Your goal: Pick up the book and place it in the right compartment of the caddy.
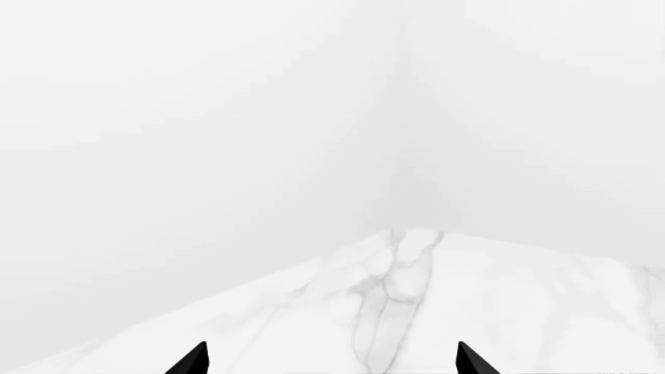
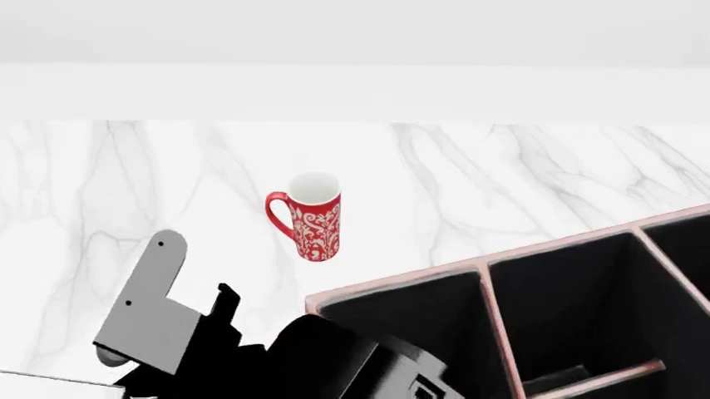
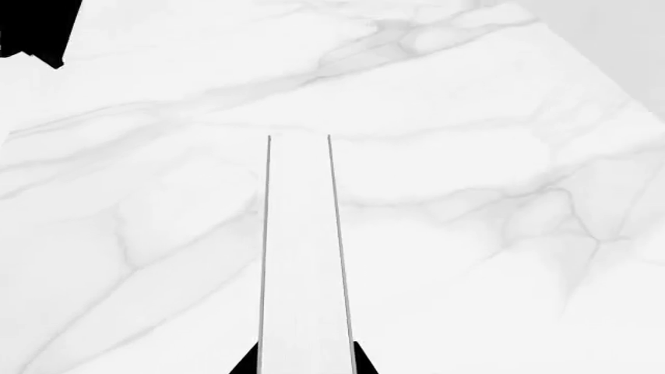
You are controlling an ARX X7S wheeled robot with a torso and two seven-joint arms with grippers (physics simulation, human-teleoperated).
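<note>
White marble with grey veins makes up the single tabletop [image 2: 533, 174], and no brand, label or readable writing shows on anything; the only marking is a white floral pattern on the one red ceramic mug [image 2: 314, 218], which stands upright with its handle toward the robot's left.

One reddish-brown leather-look caddy [image 2: 480, 268] with pale worn rims and a black interior sits at the near right of the head view, cut off by the frame edge. Its dividers mark out at least three black compartments there. The mug stands apart from it, farther from the robot.

One thick hardback book [image 3: 301, 257] appears, most clearly in the right wrist view: a long strip of white page edges bordered by two thin dark cover lines, its long axis running straight away from the camera, out over the marble. The right gripper [image 3: 304, 366] is clamped on it, with two black fingertips pressed against either cover at the near end.

The left gripper [image 1: 332, 360] has its two black fingertips well apart with nothing between them, over a corner of the marble. In the head view a grey and black arm [image 2: 222, 341] lies low at the left.
</note>
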